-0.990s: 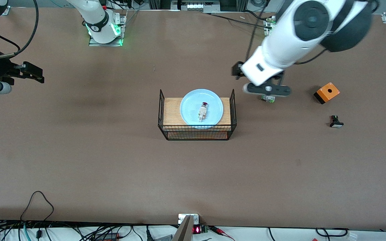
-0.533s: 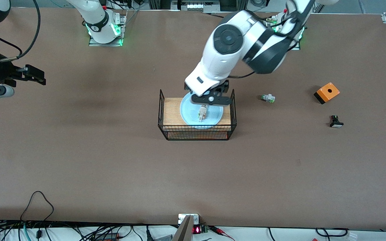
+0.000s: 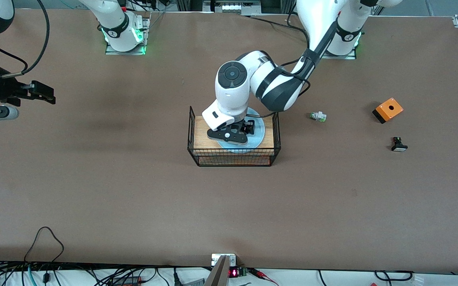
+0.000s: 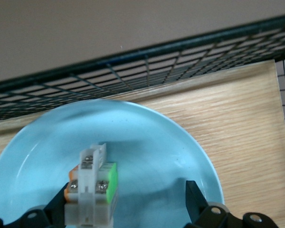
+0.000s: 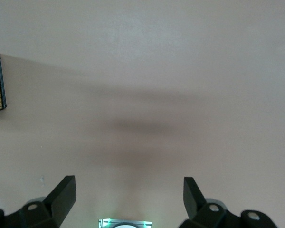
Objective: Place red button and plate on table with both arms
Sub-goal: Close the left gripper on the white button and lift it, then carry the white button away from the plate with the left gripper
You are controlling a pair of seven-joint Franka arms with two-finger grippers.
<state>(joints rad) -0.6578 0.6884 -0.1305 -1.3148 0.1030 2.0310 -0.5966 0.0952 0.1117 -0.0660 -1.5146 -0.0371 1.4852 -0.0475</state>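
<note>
On the table (image 3: 94, 190), the plate (image 4: 171, 142) sat on the wire rack (image 3: 270, 153) carrying the red button (image 4: 91, 187), which the left gripper (image 4: 126, 209), wide open, flanked and apparently needed to clasp next, while the right gripper (image 5: 128, 197) waited open, empty.

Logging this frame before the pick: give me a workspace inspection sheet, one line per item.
Surface: brown table, matte, bare over most of its area.
Job's things: red button lies in the light-blue plate; plate sits on the wood-topped wire rack mid-table.
Clutter: white-green switch, orange box and black switch, all toward the left arm's end.
Grippers: left gripper open, low over the plate, fingers either side of the button, not closed on it. Right gripper open over bare table at its own end, waiting.
Cables: bundle along the table edge nearest the camera.
Surroundings: arm bases lit green.
</note>
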